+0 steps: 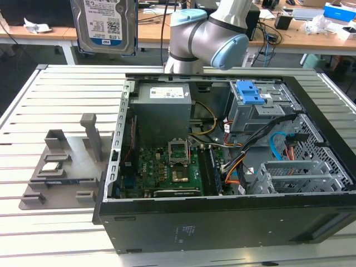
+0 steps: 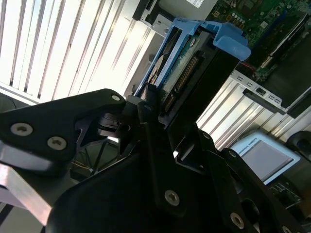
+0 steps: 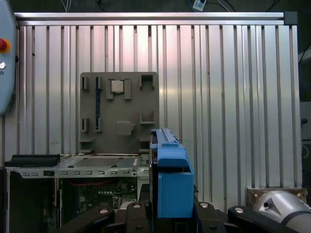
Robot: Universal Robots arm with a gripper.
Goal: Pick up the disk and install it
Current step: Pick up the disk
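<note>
The disk (image 1: 105, 25), a silver hard drive with a white-and-blue label in a blue bracket, hangs upright in the air above the table's far edge, towards the exterior view's left of the open computer case (image 1: 167, 222). In both wrist views my gripper (image 2: 163, 109) (image 3: 170, 213) is shut on it. Its black fingers (image 2: 150, 145) clamp the drive's upper end, and the blue bracket (image 2: 218, 39) (image 3: 170, 179) sticks out beyond them. The grey drive cage (image 1: 261, 111) with a blue latch (image 1: 248, 92) sits in the case's far right corner.
A grey fixture plate (image 1: 61, 167) (image 3: 119, 111) holding a small square chip (image 1: 51, 166) (image 3: 116, 86) lies on the slatted table left of the case. My arm's elbow (image 1: 211, 39) looms behind the case. Cables and a motherboard (image 1: 172, 167) lie inside it.
</note>
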